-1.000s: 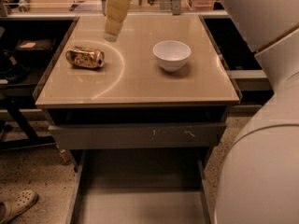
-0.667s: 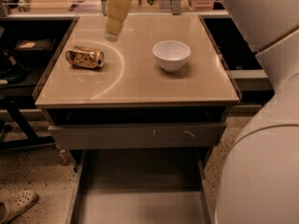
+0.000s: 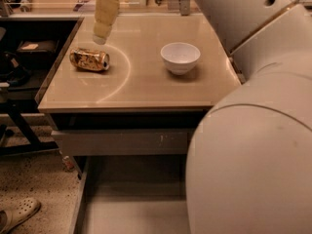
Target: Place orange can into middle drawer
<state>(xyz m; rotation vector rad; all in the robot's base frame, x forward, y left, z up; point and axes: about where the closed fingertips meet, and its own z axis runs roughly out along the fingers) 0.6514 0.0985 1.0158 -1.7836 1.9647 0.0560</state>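
The orange can (image 3: pixel 89 59) lies on its side, dented, at the left of the tan tabletop (image 3: pixel 141 84). My gripper (image 3: pixel 100 37) hangs from the top of the view, pointing down. Its tip is well above the can, apart from it. The middle drawer (image 3: pixel 139 206) stands pulled open below the table's front edge, with a flat grey floor and nothing in it. My arm's large pale body (image 3: pixel 253 130) covers the right side of the view and the drawer's right part.
A white bowl (image 3: pixel 180 56) stands upright on the tabletop to the right of the can. A grey drawer front with white scratch marks (image 3: pixel 122 141) sits shut above the open drawer. A shoe (image 3: pixel 17 214) lies on the floor at the lower left. Dark shelving stands to the left.
My gripper has moved left and slightly down, closer to the can. The can, the bowl and the drawer have not moved.
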